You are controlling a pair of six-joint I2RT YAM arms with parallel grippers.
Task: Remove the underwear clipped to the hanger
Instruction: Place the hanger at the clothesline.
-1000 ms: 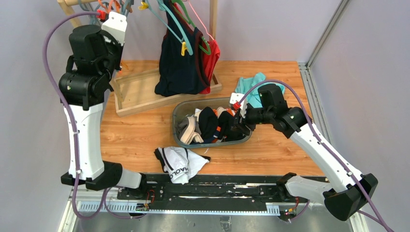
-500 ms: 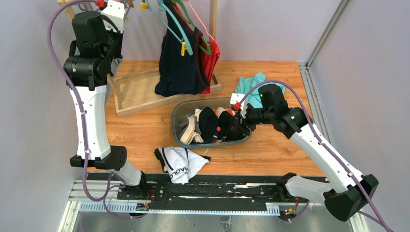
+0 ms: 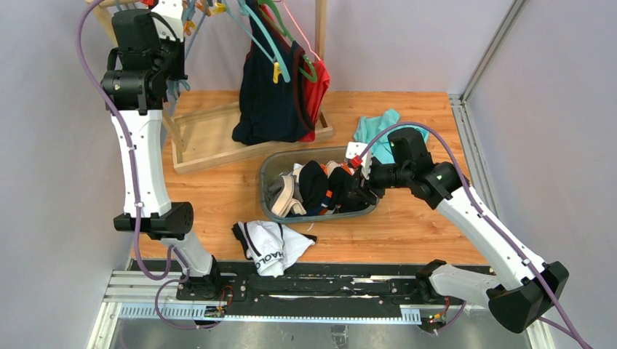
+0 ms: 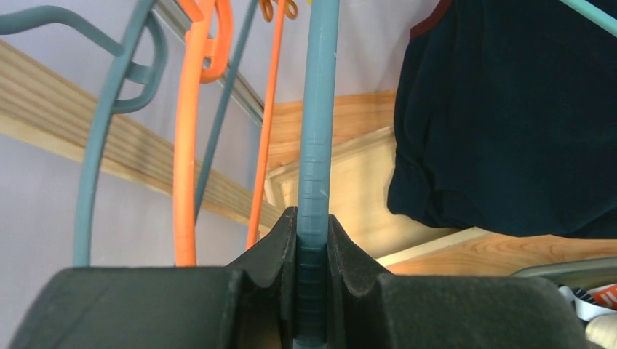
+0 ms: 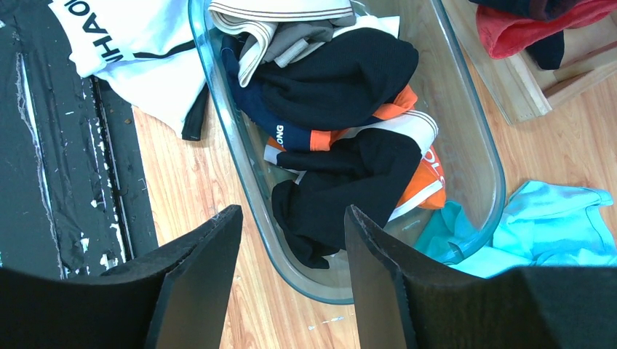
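Note:
My left gripper (image 4: 313,233) is shut on the bar of a teal hanger (image 4: 319,123), high at the rack's left end (image 3: 178,16). No underwear shows on that bar. My right gripper (image 5: 291,212) is open and empty, just above the right end of the glass bin (image 3: 320,217). In the bin (image 5: 246,163) lie black briefs (image 5: 342,73), a grey-brown pair with a beige waistband (image 3: 285,198) and a navy-orange pair. White briefs with black lettering (image 3: 273,246) lie on the table in front of the bin.
A navy tank top (image 3: 269,102) and a red garment (image 3: 321,81) hang on the rack, with orange and teal hangers (image 4: 193,131) beside my left gripper. The wooden rack base (image 3: 211,154) sits behind the bin. A teal cloth (image 3: 377,125) lies at the bin's right.
My left arm has stretched back and slightly down towards the rack's top left, still holding the hanger. My right arm has barely moved.

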